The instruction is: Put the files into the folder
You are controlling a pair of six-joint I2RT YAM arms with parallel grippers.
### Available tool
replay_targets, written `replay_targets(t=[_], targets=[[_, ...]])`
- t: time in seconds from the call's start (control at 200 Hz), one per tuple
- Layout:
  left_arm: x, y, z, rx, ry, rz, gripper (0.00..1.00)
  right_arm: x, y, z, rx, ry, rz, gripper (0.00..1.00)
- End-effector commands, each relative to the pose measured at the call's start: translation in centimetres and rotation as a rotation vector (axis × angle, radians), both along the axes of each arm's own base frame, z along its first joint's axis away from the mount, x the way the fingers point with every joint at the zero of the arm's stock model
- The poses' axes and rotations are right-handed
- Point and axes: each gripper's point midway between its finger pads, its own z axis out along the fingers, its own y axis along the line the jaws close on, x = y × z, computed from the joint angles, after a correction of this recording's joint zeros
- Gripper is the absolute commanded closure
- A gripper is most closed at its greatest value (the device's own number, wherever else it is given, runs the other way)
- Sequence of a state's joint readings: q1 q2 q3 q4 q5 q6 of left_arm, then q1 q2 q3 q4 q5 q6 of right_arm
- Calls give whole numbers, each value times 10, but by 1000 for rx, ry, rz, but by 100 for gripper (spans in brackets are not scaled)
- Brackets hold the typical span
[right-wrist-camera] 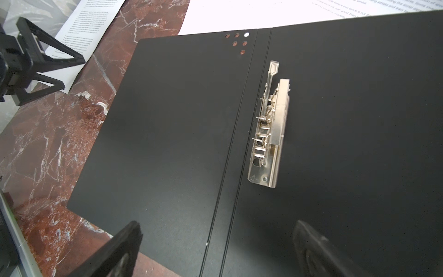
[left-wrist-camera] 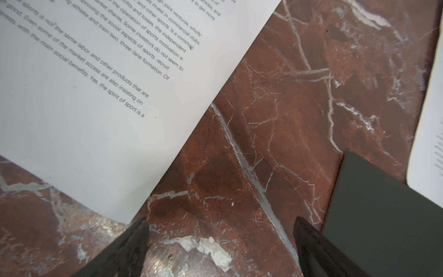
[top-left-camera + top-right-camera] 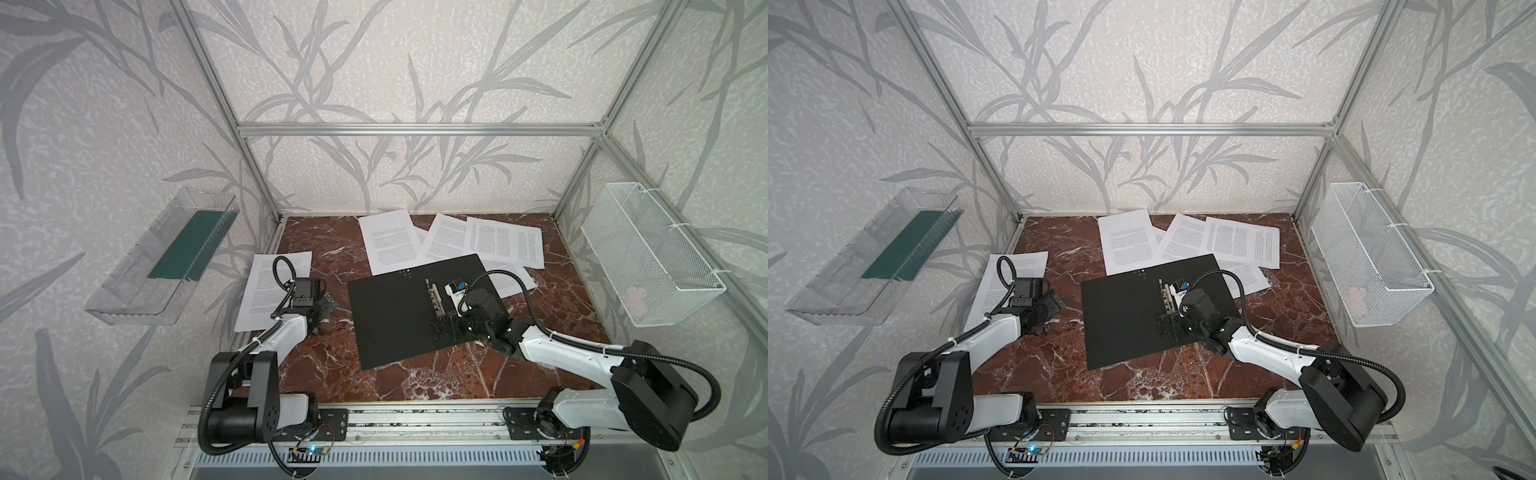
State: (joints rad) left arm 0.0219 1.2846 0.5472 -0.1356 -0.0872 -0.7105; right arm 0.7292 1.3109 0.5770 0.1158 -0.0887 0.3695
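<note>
One folder [image 3: 390,316] lies open, black inside up, at the centre of the worktop [image 3: 415,382], with one metal clip bar [image 1: 268,134] beside its spine. The files [image 3: 388,241]: at least four overlapping sheets at the far edge, some partly under the folder, plus one separate sheet [image 3: 262,291] at the left edge. The left tool [image 2: 220,223] is released and empty over bare worktop between separate sheet and folder, arm extended from the near-left corner. The right tool [image 1: 218,225] is released and empty above the folder, arm reaching inward from the near-right corner
</note>
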Motion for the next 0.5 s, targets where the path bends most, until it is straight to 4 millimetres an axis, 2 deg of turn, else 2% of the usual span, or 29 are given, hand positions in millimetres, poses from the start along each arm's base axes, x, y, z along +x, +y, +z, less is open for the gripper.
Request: replay_targets(t=[0.0,0.1,0.185,0.34,0.495], targets=[[7,7,29,36,-108,13,7,2,17,12,44,-9,43,1],[7,25,43,105,-128,88,6,1,30,8,59,15,74,1],[17,33,47,112,-112,122,6,1,44,7,88,56,103,1],[41,36,33,59,-65,127,6,0,71,25,132,54,154,1],[54,57,27,24,-62,171,6,2,89,27,102,66,180,1]])
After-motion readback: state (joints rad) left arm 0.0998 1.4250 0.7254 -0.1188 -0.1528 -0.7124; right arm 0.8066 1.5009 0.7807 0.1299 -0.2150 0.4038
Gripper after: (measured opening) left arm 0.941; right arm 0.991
